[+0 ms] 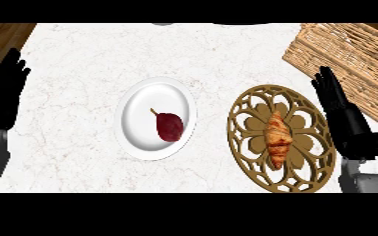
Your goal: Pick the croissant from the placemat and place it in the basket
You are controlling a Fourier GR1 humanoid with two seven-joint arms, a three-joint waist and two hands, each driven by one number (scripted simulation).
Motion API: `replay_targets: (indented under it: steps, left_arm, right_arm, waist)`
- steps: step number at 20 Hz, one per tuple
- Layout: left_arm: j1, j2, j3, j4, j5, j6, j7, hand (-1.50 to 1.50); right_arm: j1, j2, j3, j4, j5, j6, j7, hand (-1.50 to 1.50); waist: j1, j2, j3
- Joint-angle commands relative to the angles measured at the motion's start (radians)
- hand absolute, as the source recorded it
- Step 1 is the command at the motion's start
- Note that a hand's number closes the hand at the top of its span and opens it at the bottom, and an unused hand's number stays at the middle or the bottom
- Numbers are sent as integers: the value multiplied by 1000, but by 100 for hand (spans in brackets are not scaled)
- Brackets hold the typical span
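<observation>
Lying untouched on placemat (280,138) near counter's front right: croissant (277,139). Basket (341,55) at back right corner. Right hand (341,114) fingers straight, apart, holding nothing; pick and place both remain.

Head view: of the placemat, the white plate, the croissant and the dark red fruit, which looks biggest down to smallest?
1. Placemat
2. White plate, somewhat smaller
3. Croissant
4. Dark red fruit, smallest

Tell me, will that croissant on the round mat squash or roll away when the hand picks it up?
The croissant looks flaky and puffed, so it is probably light and may dent under curled fingers. Its long, tapered shape lies flat on the openwork placemat, so rolling seems unlikely. The right hand is beside it, open.
</observation>
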Motion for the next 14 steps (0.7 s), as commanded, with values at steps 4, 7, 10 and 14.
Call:
replay_targets:
  steps: [4,7,10,14]
  left_arm:
    - [-59,-83,-133,8,-94,-17,38,0]
    - [-12,-124,-190,-4,-73,-68,37,0]
    - [-13,-149,-212,0,-90,-64,38,0]
    - [-2,-134,-197,-2,-97,-72,48,0]
  right_arm:
    - [-93,-98,-97,225,-178,325,-146,150]
    - [-159,-146,8,28,-62,439,-336,150]
    - [-75,41,109,28,18,383,-516,-150]
    - [19,124,172,-97,278,46,-458,-150]
  waist:
    - [28,16,4]
    - [28,4,6]
    - [27,7,4]
    - [16,0,0]
